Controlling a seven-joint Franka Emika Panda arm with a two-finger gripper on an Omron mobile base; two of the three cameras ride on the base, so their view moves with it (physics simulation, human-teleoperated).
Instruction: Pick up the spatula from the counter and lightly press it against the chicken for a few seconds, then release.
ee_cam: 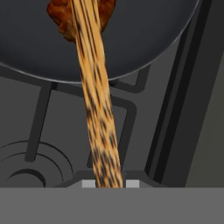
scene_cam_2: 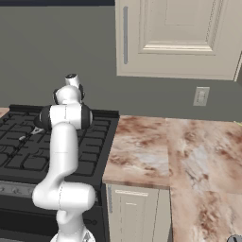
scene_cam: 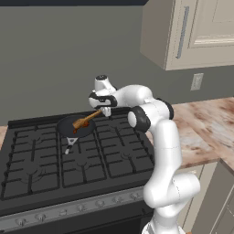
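In the left base view the arm (scene_cam: 160, 151) reaches from the front right corner of the stove (scene_cam: 41, 173) toward its back edge. The gripper (scene_cam: 106, 110) hangs above the rear grates, and its jaws pinch the upper end of the wooden spatula (scene_cam: 87, 119). The spatula slants down and left from there, and its blade end lies inside the dark pan (scene_cam: 68, 130), which sits on a rear burner close to the stove's back edge. The pan's pale handle points toward the stove's front edge. In the right base view the arm's upper links hide the hand. The marbled counter (scene_cam_2: 156, 146) touches the stove's right edge, a cream cabinet (scene_cam_2: 179, 38) hangs above it, and an outlet (scene_cam_2: 201, 96) sits on the wall behind the counter's back edge. In the hand view the spatula's striped handle rises from between the two pale fingertips (ee_cam: 132, 183), which press on it from both sides. It crosses the pan's rim, and its far end lies on the browned chicken (ee_cam: 61, 19) inside the pan, touching it.
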